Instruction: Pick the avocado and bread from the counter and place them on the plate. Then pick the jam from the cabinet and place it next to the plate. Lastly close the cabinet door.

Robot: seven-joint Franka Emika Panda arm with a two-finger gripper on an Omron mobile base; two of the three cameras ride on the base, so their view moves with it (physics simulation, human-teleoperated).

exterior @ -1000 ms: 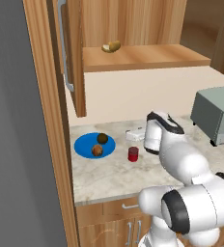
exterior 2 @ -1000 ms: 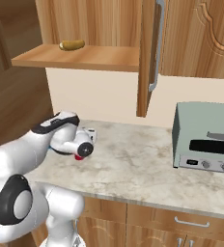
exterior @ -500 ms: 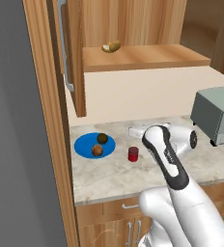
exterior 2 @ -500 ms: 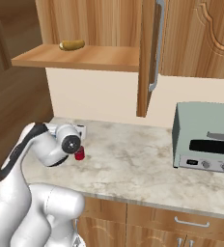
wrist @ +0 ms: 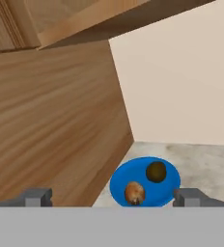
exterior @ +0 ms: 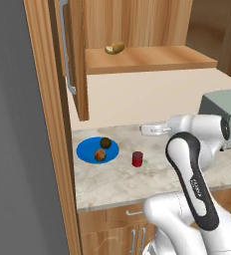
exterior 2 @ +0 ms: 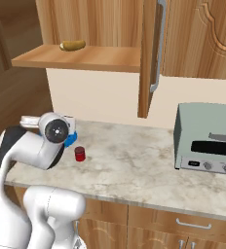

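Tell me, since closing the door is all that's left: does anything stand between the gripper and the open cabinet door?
Nothing visible does. The open gripper hangs empty above the counter, with only clear air between it and the cabinet door to its left.

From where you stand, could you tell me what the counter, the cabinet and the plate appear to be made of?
The counter looks like polished stone: beige-grey marbled veining with a pale edge. The cabinet seems to be light-brown wood with a satin finish, judging by its grain and silver bar handle. The plate is a flat, uniformly bright blue disc, perhaps glazed ceramic or plastic; its look leaves that open.

One plate (exterior: 87,149), avocado (exterior: 106,143), bread (exterior: 100,156), jam (exterior: 137,159).
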